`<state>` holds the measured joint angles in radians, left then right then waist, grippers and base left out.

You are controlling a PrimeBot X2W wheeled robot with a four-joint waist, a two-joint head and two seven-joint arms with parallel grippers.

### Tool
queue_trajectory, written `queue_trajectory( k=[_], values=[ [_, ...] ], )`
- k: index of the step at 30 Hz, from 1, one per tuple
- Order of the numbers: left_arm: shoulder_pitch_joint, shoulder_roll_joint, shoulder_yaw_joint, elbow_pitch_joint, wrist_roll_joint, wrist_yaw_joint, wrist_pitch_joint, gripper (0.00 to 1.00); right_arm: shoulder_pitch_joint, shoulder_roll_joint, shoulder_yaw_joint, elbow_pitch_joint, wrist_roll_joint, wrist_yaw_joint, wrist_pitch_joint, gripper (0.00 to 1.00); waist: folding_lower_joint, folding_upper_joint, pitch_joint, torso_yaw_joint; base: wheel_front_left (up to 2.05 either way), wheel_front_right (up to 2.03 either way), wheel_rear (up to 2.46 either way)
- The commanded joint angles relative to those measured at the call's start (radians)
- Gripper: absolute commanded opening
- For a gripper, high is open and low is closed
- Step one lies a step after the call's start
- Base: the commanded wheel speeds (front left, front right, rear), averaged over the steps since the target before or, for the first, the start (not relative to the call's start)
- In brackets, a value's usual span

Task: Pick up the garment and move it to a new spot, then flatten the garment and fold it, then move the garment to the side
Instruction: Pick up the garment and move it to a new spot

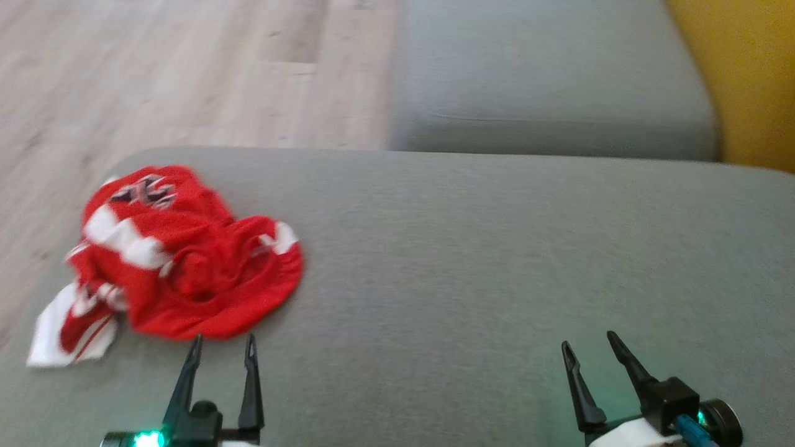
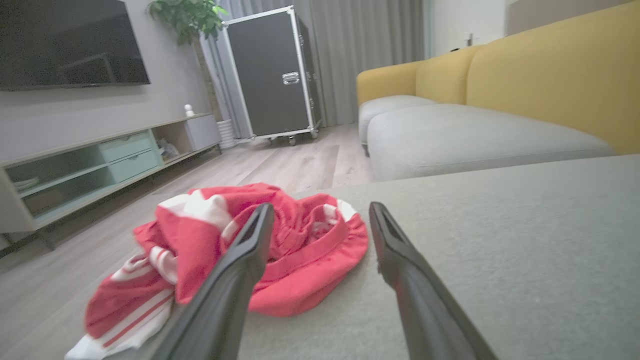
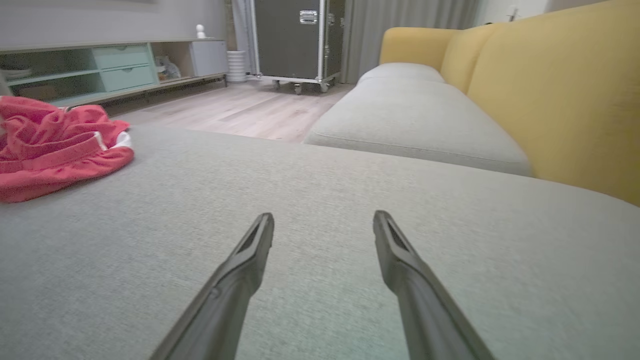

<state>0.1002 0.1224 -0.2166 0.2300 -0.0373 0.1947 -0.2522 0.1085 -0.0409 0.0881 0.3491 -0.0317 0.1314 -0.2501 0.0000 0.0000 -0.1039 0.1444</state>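
Left gripper hovers low over the grey fabric sofa cushion, fingers spread wide, empty; right gripper well to its right, just as wide, holding nothing. Just past the left claw sits the crumpled red-and-white garment, heaped near the cushion's left edge. Beyond, a low TV cabinet with pale green drawers shut, its open shelves holding small things too blurred to name, then a closed black wheeled flight case

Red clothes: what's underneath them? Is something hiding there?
The red clothes lie crumpled on the grey cushion, near its left edge. Their folds cover anything beneath, so that can't be seen.
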Motion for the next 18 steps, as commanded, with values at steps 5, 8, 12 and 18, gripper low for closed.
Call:
queue_trajectory(
  k=[5, 8, 12, 18],
  values=[
    [-0.009, 0.021, 0.06, -0.038, 0.012, 0.003, -0.01, 1.0, -0.031, -0.009, 0.037, -0.03, 0.016, -0.001, -0.012, 1.0, 0.0, 0.0, -0.007, 0.191, 0.0, 0.0, 0.0],
    [-0.002, 0.029, 0.068, -0.05, 0.018, 0.006, -0.01, 1.0, -0.032, -0.009, 0.038, -0.029, 0.024, -0.001, -0.012, 1.0, 0.0, 0.0, -0.007, 0.257, 0.0, 0.0, 0.0],
    [0.008, 0.035, 0.086, -0.081, 0.021, 0.022, -0.01, 1.0, -0.055, -0.009, 0.067, -0.025, 0.02, -0.001, -0.012, 1.0, 0.0, 0.0, 0.018, 0.3, 0.0, 0.0, 0.0],
    [0.013, 0.03, 0.099, -0.113, 0.027, 0.044, -0.01, 1.0, -0.082, -0.009, 0.095, -0.01, -0.001, -0.001, -0.012, 1.0, 0.0, 0.0, 0.047, 0.326, 0.0, 0.0, 0.0]
  ],
)
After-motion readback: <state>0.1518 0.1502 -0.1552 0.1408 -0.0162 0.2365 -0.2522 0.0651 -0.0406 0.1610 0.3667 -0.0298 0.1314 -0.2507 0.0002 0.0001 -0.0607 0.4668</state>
